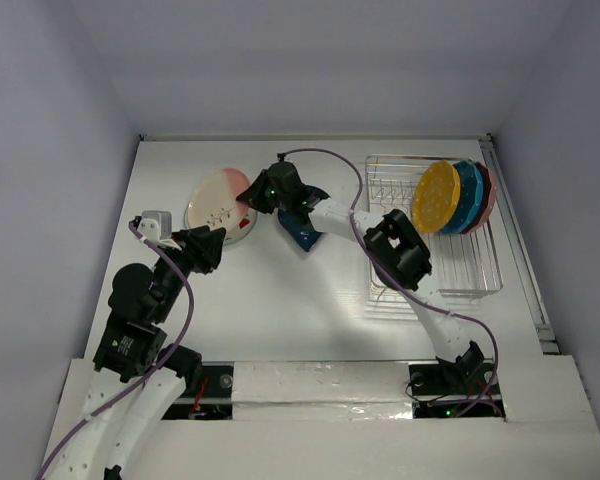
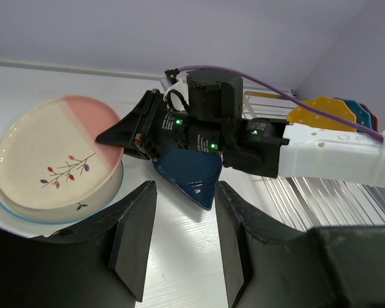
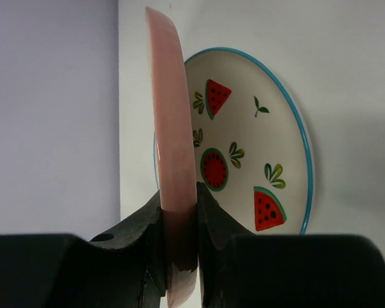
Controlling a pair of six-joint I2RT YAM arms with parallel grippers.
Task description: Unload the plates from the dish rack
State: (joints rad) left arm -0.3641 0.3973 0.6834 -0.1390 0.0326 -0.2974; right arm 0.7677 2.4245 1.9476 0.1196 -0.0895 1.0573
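White bench (image 1: 280,320), matte, with faint grain streaks up close in left wrist view. Boxed in by pale grey-lilac walls: back wall (image 1: 310,60), left wall (image 1: 40,180), right wall (image 1: 575,140), all plain. Thin metal rail (image 1: 530,272) along right edge of bench, reaching to far corner. Strip of glossy white tape (image 1: 320,382) across near edge, wrinkled, with a dark gap at each end. White ledge (image 1: 380,445) below tape, at bottom of top view. Soft grey shadow (image 1: 355,305) on bench, right of middle.
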